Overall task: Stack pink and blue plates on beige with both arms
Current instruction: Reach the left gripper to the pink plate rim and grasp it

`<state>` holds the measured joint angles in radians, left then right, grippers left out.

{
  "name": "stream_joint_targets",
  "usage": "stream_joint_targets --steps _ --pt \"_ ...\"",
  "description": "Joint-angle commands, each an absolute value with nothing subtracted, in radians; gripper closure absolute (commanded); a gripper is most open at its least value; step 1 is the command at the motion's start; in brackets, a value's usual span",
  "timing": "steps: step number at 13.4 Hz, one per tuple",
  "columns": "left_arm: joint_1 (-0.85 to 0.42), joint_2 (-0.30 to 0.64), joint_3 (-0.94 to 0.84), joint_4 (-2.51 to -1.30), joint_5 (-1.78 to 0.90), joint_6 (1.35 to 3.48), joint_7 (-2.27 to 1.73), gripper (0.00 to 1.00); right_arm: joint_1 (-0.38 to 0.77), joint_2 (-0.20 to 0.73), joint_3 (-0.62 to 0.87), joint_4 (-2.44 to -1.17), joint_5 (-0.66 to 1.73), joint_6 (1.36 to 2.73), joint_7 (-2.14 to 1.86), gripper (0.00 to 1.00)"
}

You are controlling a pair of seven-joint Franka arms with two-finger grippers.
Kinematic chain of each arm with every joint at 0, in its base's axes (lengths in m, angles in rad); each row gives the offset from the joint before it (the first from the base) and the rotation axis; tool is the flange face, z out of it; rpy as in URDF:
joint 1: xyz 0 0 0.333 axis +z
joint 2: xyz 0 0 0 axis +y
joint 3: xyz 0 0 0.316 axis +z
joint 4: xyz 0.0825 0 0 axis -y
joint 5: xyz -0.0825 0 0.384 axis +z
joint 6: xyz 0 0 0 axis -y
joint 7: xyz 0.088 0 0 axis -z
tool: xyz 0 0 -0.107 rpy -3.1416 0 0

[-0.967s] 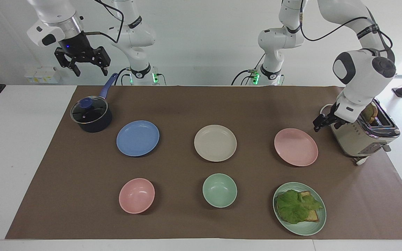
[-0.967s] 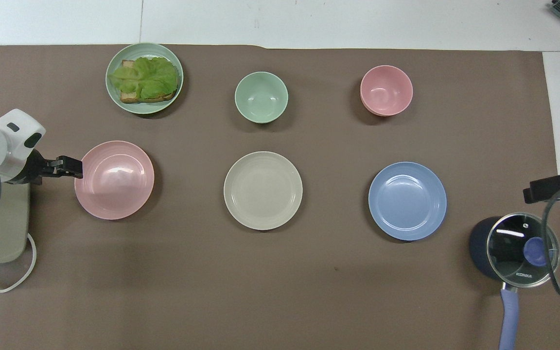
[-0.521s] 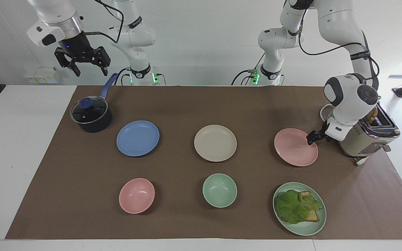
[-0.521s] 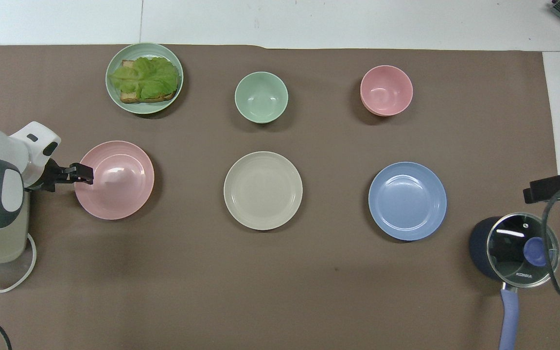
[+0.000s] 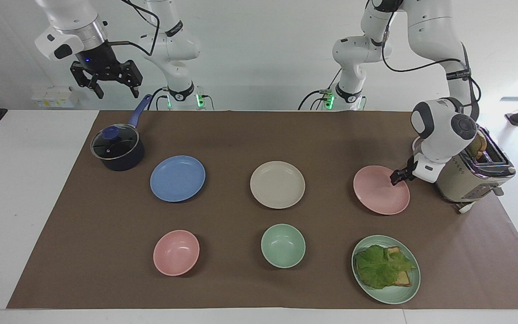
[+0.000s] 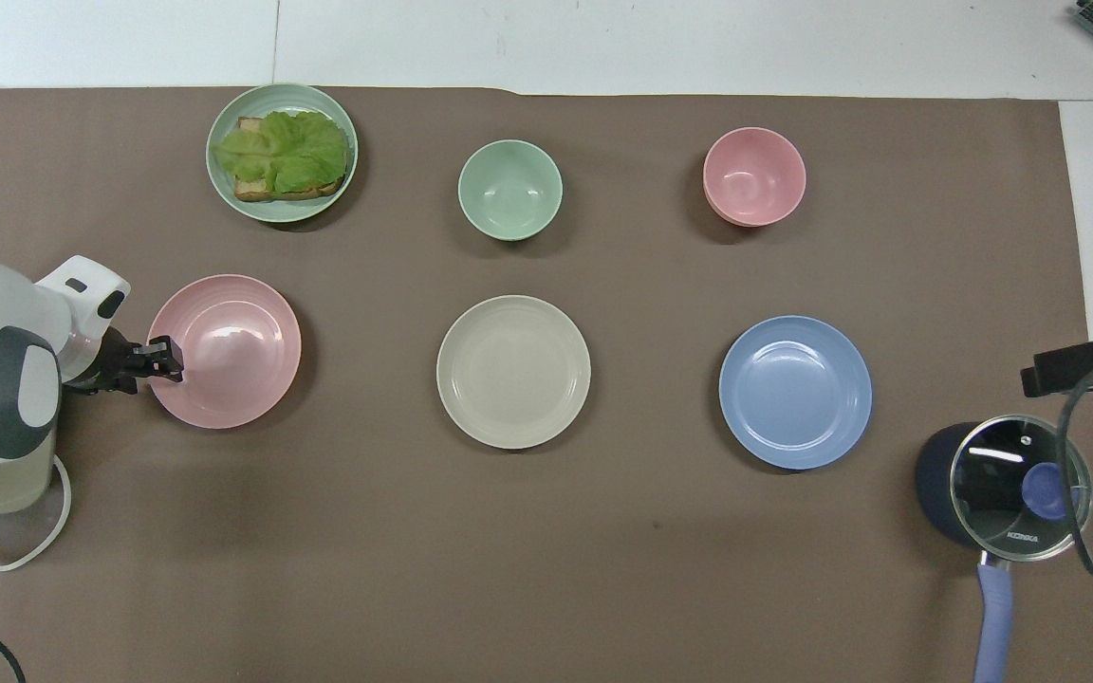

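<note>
Three equal plates lie in a row across the brown mat: the blue plate (image 5: 177,178) (image 6: 795,392) toward the right arm's end, the beige plate (image 5: 277,184) (image 6: 513,371) in the middle, and the pink plate (image 5: 378,191) (image 6: 233,351) toward the left arm's end. My left gripper (image 5: 396,177) (image 6: 167,359) is down at the pink plate's rim, on the edge that faces the toaster. The plate lies flat on the mat. My right gripper (image 5: 117,93) hangs open and empty, high up near the pot, where that arm waits.
A beige toaster (image 5: 470,180) stands right beside the left arm's wrist. A dark pot with a glass lid (image 5: 117,150) sits next to the blue plate. Farther from the robots are a pink bowl (image 5: 176,252), a green bowl (image 5: 283,245) and a green plate (image 5: 394,297) with lettuce on toast.
My left gripper has come down from beside the toaster onto the pink plate's rim and drawn its jaws narrower. The right arm and all plates have stayed put.
</note>
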<state>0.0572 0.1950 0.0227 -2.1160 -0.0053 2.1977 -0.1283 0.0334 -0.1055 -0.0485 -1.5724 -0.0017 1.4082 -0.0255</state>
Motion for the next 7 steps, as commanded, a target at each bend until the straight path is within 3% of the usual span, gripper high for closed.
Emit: stream_joint_targets --steps 1,4,7 --pt "0.054 0.163 0.025 -2.135 0.000 2.158 -0.133 1.00 0.029 -0.132 -0.044 -1.605 -0.020 1.427 -0.034 0.00" --pt "0.063 0.160 0.023 -2.071 -0.002 2.042 -0.129 1.00 0.028 -0.132 -0.044 -1.605 -0.020 1.427 -0.032 0.00" --pt "0.067 0.155 0.021 -1.900 -0.061 1.809 -0.129 1.00 0.028 -0.132 -0.046 -1.603 -0.018 1.427 -0.032 0.00"
